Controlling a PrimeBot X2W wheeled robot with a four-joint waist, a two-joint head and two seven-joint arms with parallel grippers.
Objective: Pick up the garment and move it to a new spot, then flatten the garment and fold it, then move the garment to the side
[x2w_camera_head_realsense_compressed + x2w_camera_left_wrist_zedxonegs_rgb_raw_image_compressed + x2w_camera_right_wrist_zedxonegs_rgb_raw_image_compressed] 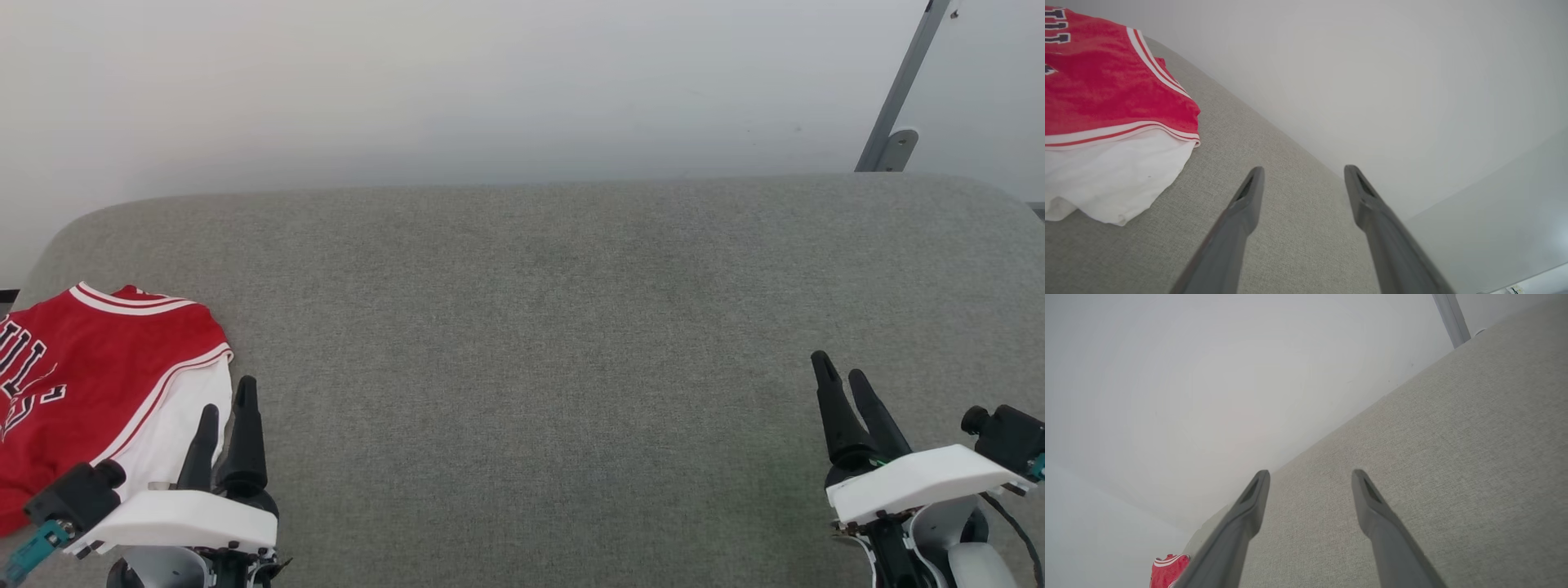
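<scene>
Jaws wide apart; garment (90, 384) at left edge of broad grey cushion (531, 327)

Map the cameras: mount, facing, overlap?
Head: up high, facing forward and down at the grey upholstered surface, jersey far left; left claw and right claw at the bottom corners.
Left wrist: looks along the open left claw, jersey at frame's upper left.
Right wrist: looks along the open right claw toward the wall.
Shared: all three catch the jersey and the surface.
</scene>
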